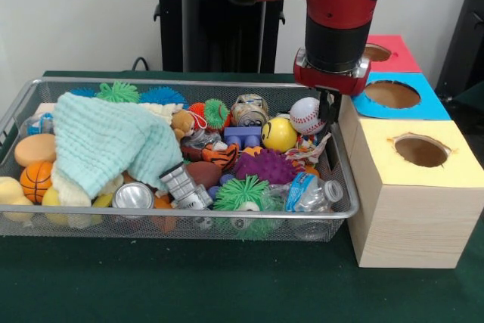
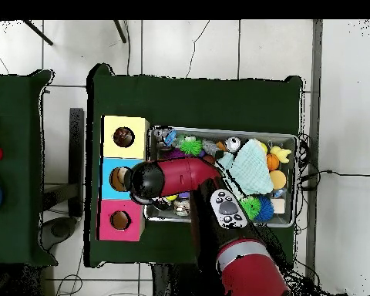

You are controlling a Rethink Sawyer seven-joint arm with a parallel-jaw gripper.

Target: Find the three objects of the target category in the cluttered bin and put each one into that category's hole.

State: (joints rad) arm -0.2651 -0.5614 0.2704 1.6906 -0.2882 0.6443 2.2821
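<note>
The wire bin [image 1: 342, 187] is packed with toys, cans and balls. My gripper [image 1: 330, 111] hangs from the red wrist over the bin's right end, just right of a baseball [image 1: 305, 115] and beside the wooden boxes. Nothing visible hangs from it. A yellow smiley ball [image 1: 278, 134], a purple spiky ball [image 1: 266, 166] and a green fuzzy ball [image 1: 240, 193] lie close by. The three boxes carry a yellow-topped hole [image 1: 421, 150], a blue-topped hole [image 1: 392, 94] and a red-topped hole [image 1: 378, 52]. In the overhead view the arm [image 2: 173, 176] covers the gripper at the bin's left end [image 2: 151, 154].
A pale teal cloth [image 1: 106, 141] covers much of the bin's left half. A small basketball [image 1: 35, 179], a silver can [image 1: 133, 196], a crushed plastic bottle [image 1: 310, 193], a tiger toy [image 1: 219, 155] and a blue block [image 1: 242, 137] also lie in it. Green felt [image 1: 227, 285] covers the table.
</note>
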